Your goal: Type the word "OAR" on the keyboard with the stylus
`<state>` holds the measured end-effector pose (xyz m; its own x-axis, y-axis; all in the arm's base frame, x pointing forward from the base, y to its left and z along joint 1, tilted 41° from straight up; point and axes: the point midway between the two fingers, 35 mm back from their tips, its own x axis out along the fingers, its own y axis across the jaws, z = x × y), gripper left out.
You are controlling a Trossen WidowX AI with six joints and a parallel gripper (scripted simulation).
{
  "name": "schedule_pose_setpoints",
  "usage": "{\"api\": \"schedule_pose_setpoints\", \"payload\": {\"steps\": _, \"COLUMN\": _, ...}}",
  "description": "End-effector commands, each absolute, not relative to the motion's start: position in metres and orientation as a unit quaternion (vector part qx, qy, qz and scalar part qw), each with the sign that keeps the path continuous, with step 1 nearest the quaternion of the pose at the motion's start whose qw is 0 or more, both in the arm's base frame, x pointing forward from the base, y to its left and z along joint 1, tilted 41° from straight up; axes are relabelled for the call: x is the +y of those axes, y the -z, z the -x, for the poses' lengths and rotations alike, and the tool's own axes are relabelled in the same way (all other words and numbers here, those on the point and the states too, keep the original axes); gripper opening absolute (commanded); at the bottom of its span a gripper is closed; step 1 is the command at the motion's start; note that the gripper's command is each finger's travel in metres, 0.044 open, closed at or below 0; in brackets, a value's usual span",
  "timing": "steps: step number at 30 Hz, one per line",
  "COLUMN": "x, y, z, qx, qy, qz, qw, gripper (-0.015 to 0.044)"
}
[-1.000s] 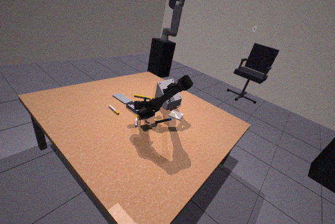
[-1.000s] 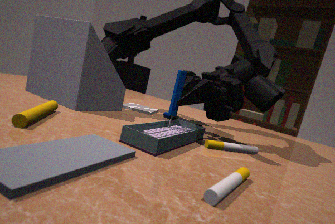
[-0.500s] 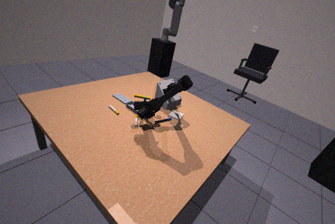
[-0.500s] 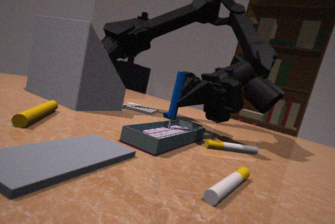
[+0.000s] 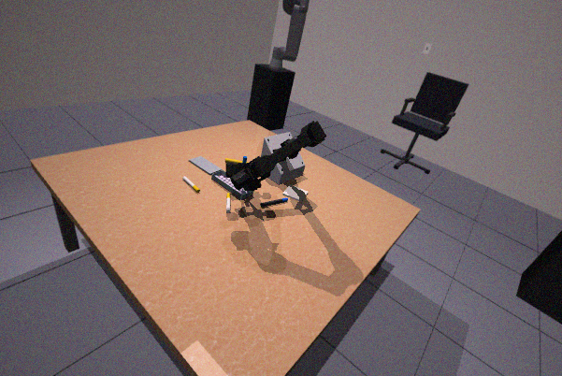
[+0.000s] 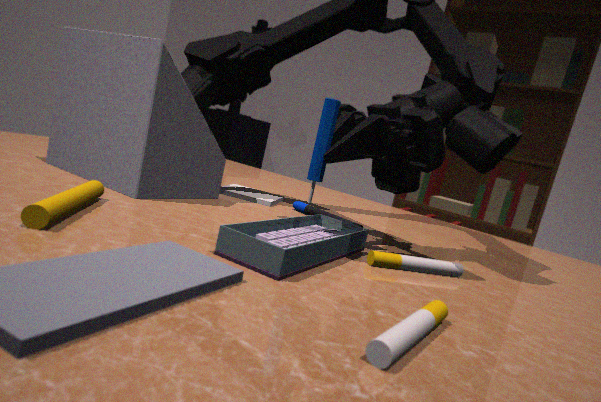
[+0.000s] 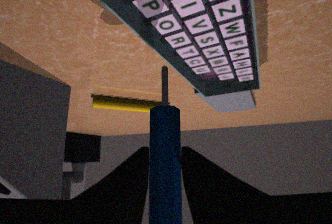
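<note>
The keyboard [image 5: 222, 180] [image 6: 251, 251] [image 7: 203, 42] is a dark teal tray with pale pink letter keys inside raised walls. The O, R and A keys are readable in the wrist view. My gripper [image 6: 328, 149] [image 7: 165, 160] is shut on the blue stylus [image 5: 245, 160] [image 6: 324, 140] [image 7: 165, 130], which stands nearly upright with its thin grey tip down. The tip is raised, touching no key. In the wrist view it shows against the table just outside the keyboard's long wall, beside the O and R keys. In the exterior view it is above and behind the keyboard.
A large grey wedge block [image 5: 272, 146] [image 6: 104, 110] [image 7: 28, 110] stands behind. Around the keyboard lie a grey slab [image 5: 205, 165] [image 6: 104, 285], a yellow cylinder [image 6: 64, 202] [image 7: 123, 103], two white-and-yellow markers [image 5: 191, 183] [image 6: 414, 327], a black-and-blue pen [image 5: 274, 203] and a white flat piece [image 5: 293, 192] [image 6: 253, 195].
</note>
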<state>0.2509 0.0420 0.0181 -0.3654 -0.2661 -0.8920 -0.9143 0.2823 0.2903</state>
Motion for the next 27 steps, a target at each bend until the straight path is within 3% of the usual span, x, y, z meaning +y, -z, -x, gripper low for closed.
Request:
{"api": "schedule_pose_setpoints", "payload": {"steps": 1, "x": 0.04, "y": -0.021, "z": -0.251, "qx": 0.705, "qy": -0.429, "qz": 0.421, "qw": 0.376, "gripper": 0.0081}}
{"api": "schedule_pose_setpoints", "payload": {"steps": 6, "x": 0.042, "y": -0.019, "z": -0.251, "qx": 0.706, "qy": -0.43, "qz": 0.418, "qw": 0.377, "gripper": 0.0064}}
{"api": "schedule_pose_setpoints", "payload": {"steps": 9, "x": 0.039, "y": -0.016, "z": -0.255, "qx": 0.705, "qy": -0.43, "qz": 0.419, "qw": 0.377, "gripper": 0.0}}
{"api": "schedule_pose_setpoints", "payload": {"steps": 27, "x": -0.005, "y": 0.017, "z": -0.298, "qx": 0.705, "qy": -0.428, "qz": 0.422, "qw": 0.376, "gripper": 0.0}}
